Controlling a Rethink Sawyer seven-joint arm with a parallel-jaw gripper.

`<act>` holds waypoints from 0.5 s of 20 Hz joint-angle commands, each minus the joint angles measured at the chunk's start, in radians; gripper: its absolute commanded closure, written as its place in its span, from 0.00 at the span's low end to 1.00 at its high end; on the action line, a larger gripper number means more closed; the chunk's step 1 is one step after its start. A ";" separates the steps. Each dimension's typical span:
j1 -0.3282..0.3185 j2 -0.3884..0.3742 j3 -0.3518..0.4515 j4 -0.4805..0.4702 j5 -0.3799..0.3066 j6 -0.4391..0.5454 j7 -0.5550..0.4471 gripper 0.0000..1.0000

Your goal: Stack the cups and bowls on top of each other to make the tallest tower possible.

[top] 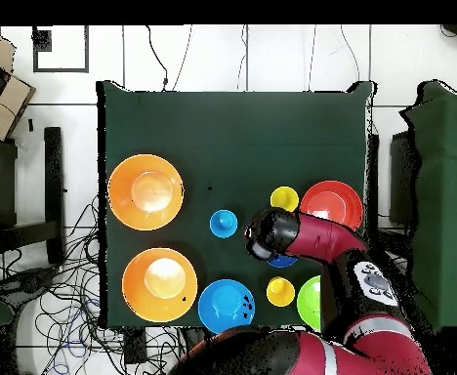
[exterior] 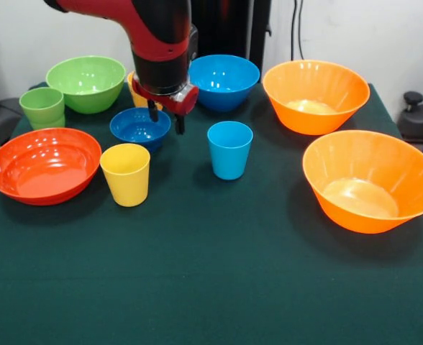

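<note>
Green table (exterior: 211,287); gripper (exterior: 165,116) just above dark blue bowl (exterior: 138,127)

Legible text, labels, brands, numbers, signs: none in either view. The cups and bowls are plain glossy plastic without print. The green cloth on the counter (exterior: 211,287) bears no markings. The arm (top: 320,239) carries a small grey round patch with dark marks (top: 372,281) in the overhead view; nothing on it can be read.
</note>
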 commanded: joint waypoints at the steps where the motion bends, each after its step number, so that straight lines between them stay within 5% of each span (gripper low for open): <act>1: 0.001 0.045 0.072 0.028 -0.085 -0.105 -0.032 0.00; 10: 0.003 0.067 0.065 0.012 -0.106 -0.114 -0.022 0.00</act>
